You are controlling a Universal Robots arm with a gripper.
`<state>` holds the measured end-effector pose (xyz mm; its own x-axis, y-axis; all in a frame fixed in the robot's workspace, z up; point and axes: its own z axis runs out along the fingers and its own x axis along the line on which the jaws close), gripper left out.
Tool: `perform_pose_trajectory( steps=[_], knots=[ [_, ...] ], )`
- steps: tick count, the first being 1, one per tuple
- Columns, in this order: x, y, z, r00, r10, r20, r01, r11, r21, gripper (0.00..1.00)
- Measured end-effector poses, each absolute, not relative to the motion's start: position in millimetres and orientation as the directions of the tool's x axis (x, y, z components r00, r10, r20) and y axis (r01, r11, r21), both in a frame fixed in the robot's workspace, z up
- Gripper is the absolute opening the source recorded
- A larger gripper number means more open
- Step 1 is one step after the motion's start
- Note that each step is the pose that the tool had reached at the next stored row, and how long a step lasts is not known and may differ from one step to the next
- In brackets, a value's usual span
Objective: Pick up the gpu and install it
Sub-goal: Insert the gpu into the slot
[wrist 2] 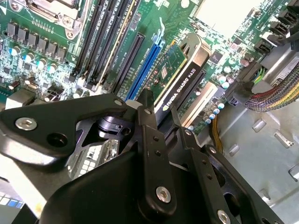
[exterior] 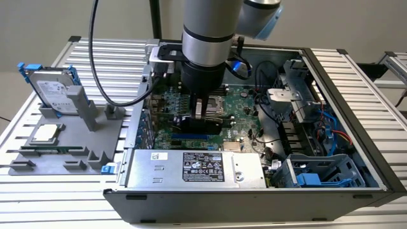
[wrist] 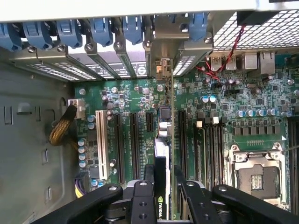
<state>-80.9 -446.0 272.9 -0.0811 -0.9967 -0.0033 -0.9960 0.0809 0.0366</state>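
Note:
The gpu (exterior: 203, 126) stands on edge inside the open computer case, low over the green motherboard (exterior: 245, 98). My gripper (exterior: 202, 113) comes straight down from above and is shut on it. In the second wrist view the two black fingers (wrist 2: 148, 135) clamp the gpu (wrist 2: 180, 84) from both sides, beside a long blue slot (wrist 2: 145, 70). In the first wrist view the gripper (wrist: 163, 170) holds the card (wrist: 163, 140) edge-on, and its silver end bracket (wrist: 163, 70) reaches the rear slot openings. I cannot tell whether the card's lower edge sits in a slot.
A grey fixture (exterior: 64, 143) at the exterior view's left carries a blue-framed hard drive (exterior: 54, 88), a processor chip (exterior: 45, 133) and a memory stick (exterior: 51, 149). The case holds a power supply (exterior: 190, 167), a blue drive cage (exterior: 318, 176), cables (exterior: 279, 138) and an empty processor socket (wrist: 257, 177).

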Motion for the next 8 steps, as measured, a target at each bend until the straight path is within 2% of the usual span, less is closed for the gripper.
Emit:
perform_pose_trajectory(
  steps=[8],
  knots=[
    [-80.9,-446.0,266.0,-0.081,-0.997,-0.005,-0.996,0.081,0.037,0.00]
  ],
)
